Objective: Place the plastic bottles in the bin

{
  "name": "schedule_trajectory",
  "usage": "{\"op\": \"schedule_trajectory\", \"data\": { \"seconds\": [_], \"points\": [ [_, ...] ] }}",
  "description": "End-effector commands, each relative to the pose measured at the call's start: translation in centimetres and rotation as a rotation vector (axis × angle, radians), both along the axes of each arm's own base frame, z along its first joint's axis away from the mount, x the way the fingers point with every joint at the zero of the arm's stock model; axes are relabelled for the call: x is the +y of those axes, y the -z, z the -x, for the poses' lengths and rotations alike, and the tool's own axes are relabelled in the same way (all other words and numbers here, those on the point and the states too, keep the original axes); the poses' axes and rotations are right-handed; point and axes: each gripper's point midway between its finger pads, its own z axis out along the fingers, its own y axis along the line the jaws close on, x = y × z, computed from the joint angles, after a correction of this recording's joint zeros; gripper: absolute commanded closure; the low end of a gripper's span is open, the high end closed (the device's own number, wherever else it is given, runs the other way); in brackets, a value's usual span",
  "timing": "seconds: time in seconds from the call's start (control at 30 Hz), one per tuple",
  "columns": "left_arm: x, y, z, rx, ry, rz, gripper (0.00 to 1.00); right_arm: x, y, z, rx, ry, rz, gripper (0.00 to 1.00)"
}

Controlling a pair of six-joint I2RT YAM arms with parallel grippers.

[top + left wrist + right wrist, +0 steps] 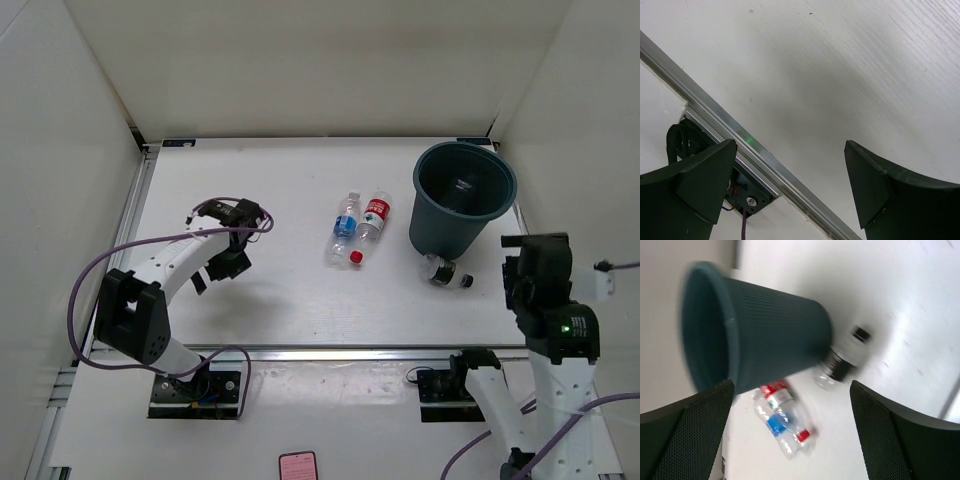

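1. Your left gripper hangs over the table, fingers apart, nothing between them — right gripper the same, spread wide and facing the bin.
2. The blue bottle and red bottle lie side by side mid-table; the dark-cap bottle lies just beside the bin's foot, nearest your right arm. A fourth shows inside the bin.
3. Expect light, thin, slick plastic that rolls and dents — close gently across the dark-cap bottle's mid-body.

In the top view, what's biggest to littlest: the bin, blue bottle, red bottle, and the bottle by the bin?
1. Bin, biggest by far.
2. Blue bottle and red bottle: look alike, a tie.
3. Bottle by the bin: looks littlest, though the bin may hide part.
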Motion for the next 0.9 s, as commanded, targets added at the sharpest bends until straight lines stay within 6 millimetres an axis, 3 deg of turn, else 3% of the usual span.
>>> {"op": "schedule_trajectory", "data": {
  "seconds": [0.0, 0.07, 0.17, 0.23, 0.27, 0.4, 0.57, 0.6, 0.7, 0.73, 0.8, 0.87],
  "points": [
    [0.5, -1.2, 0.4, -0.041, 0.005, -0.011, 0.00, 1.4, 6.2, 1.2, 0.099, 0.147, -0.290, 0.00],
    [0.6, -1.1, 0.8, -0.034, 0.005, -0.004, 0.00, 1.8, 7.9, 1.7, 0.163, 0.189, -0.360, 0.00],
    [0.9, -0.8, 1.4, -0.032, -0.003, -0.006, 0.00, 3.9, 11.7, 2.6, 0.250, 0.273, -0.566, 0.00],
    [0.8, -0.7, 1.7, -0.031, -0.012, 0.003, 0.00, 4.9, 12.4, 1.3, 0.182, 0.256, -0.655, 0.00],
    [1.0, -0.6, 2.0, -0.028, -0.012, 0.002, 0.00, 5.3, 14.6, 1.2, 0.203, 0.280, -0.694, 0.00],
    [1.2, -0.5, 2.5, -0.028, -0.012, 0.002, 0.00, 6.1, 16.9, -0.7, 0.152, 0.286, -0.793, 0.00],
    [1.9, -0.3, 3.5, -0.016, -0.026, -0.018, 0.00, 5.3, 18.7, -3.5, 0.054, 0.219, -0.832, 0.00],
    [1.9, -0.3, 3.5, -0.016, -0.026, -0.018, 0.00, 5.8, 18.1, -4.5, 0.016, 0.162, -0.868, 0.00],
    [1.9, -0.3, 3.5, -0.016, -0.026, -0.018, 0.00, 5.1, 19.3, -5.0, 0.028, 0.101, -0.846, 0.00],
    [1.9, -0.3, 3.5, -0.016, -0.026, -0.018, 0.00, 5.6, 18.6, -5.5, 0.013, 0.040, -0.874, 0.00],
    [1.9, -0.3, 3.5, -0.016, -0.026, -0.018, 0.00, 5.2, 20.0, -5.5, 0.042, 0.004, -0.908, 0.00],
    [1.9, -0.1, 3.5, -0.007, -0.026, -0.023, 0.00, 4.6, 19.5, -6.4, -0.006, -0.061, -0.938, 0.00]
  ]
}}
